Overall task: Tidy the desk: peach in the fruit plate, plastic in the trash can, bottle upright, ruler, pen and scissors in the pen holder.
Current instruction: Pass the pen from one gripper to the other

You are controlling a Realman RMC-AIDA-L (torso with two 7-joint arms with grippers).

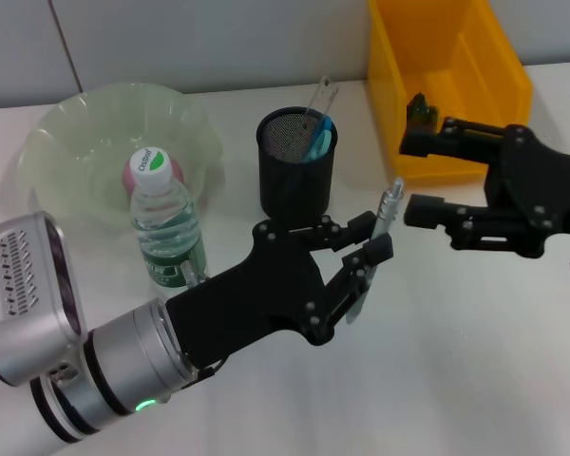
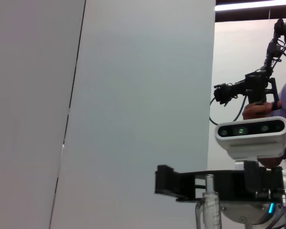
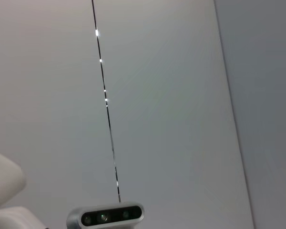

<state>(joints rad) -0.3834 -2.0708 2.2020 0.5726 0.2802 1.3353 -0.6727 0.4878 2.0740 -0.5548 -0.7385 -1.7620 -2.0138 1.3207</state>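
Note:
My left gripper point(image 1: 372, 239) is shut on a silver pen point(image 1: 388, 204), held slanted above the table just right of the black mesh pen holder point(image 1: 297, 176). The pen's end also shows in the left wrist view point(image 2: 209, 202). A clear ruler point(image 1: 321, 97) and blue-handled scissors point(image 1: 319, 138) stand in the holder. The water bottle point(image 1: 166, 228) stands upright in front of the green fruit plate point(image 1: 76, 142), where the pink peach point(image 1: 130, 174) lies. My right gripper point(image 1: 420, 176) hovers open in front of the yellow trash can point(image 1: 456, 57), which holds a dark crumpled piece of plastic point(image 1: 420, 107).
The white table point(image 1: 475, 361) stretches to the front and right. A grey wall runs behind it. The left forearm point(image 1: 95, 361) covers the front left. The right wrist view shows only wall panels, the left arm's camera point(image 3: 112, 215) and white arm parts.

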